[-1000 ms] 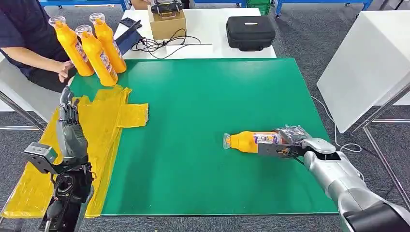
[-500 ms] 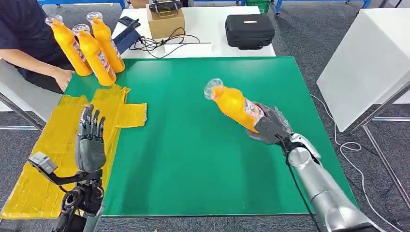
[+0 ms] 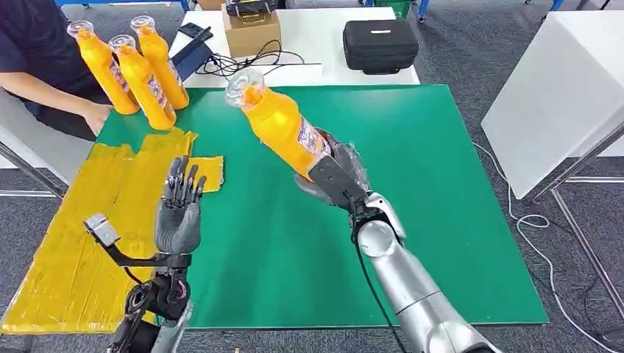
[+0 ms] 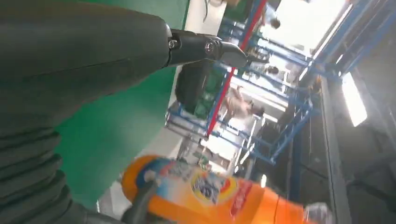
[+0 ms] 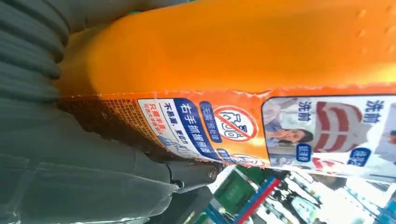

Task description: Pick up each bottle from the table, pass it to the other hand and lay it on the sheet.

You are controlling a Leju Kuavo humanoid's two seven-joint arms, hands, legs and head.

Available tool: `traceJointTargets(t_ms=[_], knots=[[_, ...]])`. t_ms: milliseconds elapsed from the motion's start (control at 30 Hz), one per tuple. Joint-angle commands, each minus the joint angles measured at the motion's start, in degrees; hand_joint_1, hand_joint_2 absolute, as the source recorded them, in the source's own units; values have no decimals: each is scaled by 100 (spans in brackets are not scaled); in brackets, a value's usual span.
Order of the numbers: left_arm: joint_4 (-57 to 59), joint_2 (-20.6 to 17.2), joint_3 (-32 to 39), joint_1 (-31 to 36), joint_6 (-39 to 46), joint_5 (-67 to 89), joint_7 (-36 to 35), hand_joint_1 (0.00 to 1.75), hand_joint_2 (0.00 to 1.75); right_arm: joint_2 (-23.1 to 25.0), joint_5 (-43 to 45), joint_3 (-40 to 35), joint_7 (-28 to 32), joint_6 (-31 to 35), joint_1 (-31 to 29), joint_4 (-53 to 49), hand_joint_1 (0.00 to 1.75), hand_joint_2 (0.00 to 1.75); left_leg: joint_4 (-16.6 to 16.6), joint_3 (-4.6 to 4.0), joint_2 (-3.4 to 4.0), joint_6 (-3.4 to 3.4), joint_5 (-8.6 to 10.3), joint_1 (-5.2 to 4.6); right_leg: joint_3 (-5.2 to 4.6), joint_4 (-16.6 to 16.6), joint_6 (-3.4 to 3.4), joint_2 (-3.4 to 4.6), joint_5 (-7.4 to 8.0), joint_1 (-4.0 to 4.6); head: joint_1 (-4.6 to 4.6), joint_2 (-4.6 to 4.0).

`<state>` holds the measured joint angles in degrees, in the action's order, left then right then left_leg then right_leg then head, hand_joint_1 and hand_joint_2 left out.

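My right hand (image 3: pixel 335 179) grips the base of an orange bottle (image 3: pixel 278 121) with a clear cap, raised above the green mat (image 3: pixel 412 169) and tilted with its cap up and toward the left. The same bottle (image 5: pixel 243 60) shows its printed label in the right wrist view and appears blurred as the bottle (image 4: pixel 210 191) in the left wrist view. My left hand (image 3: pixel 179 212) is upright with its fingers extended and nothing in it, a short way left of the bottle, at the edge of the yellow sheet (image 3: pixel 81 235). Three more orange bottles (image 3: pixel 129 66) stand at the mat's far left corner.
A person's arm (image 3: pixel 59 99) rests beside the standing bottles at the far left. Behind the mat a white table carries a black case (image 3: pixel 380 45), a cardboard box (image 3: pixel 254 33) and cables. A white panel (image 3: pixel 559 88) stands to the right.
My right hand has lifted the bottle off the mat and carried it up and to the left. My left hand has lowered and moved right toward it.
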<state>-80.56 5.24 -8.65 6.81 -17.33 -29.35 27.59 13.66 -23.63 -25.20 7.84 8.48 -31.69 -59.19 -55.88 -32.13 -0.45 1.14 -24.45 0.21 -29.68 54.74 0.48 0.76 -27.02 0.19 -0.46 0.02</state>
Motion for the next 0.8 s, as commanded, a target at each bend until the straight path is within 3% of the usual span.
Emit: traceJointTargets(t_ms=[33,100,333,500,800], knots=[[211,138,-526,436,97,-104,-123,0,175,567,-155,-248,-17,109,-538,1397,175,175,-2,10,8,-4,-6,3,11,-3,5,0,-2,3,0,0],[226,143,-529,447,98,-104,-122,0,175,634,-153,-424,22,79,-591,1677,175,175,0,13,1,-6,-5,1,14,-6,5,-7,-3,3,0,0],[80,180,-449,404,100,-149,-178,0,175,634,954,-2515,-536,449,-829,2086,175,175,-2,16,17,-6,-12,5,11,-5,6,7,-3,10,-2,0],[135,211,-439,446,104,-157,-211,0,175,634,1603,-3543,-805,510,-1006,2083,175,175,-3,-2,5,-3,-8,7,-3,-4,7,-4,-4,14,-2,0],[184,229,-430,463,107,-156,-209,0,175,634,1756,-3729,-852,619,-1030,2084,175,175,-1,0,-14,-3,-6,7,6,-8,8,-24,-7,14,0,0]])
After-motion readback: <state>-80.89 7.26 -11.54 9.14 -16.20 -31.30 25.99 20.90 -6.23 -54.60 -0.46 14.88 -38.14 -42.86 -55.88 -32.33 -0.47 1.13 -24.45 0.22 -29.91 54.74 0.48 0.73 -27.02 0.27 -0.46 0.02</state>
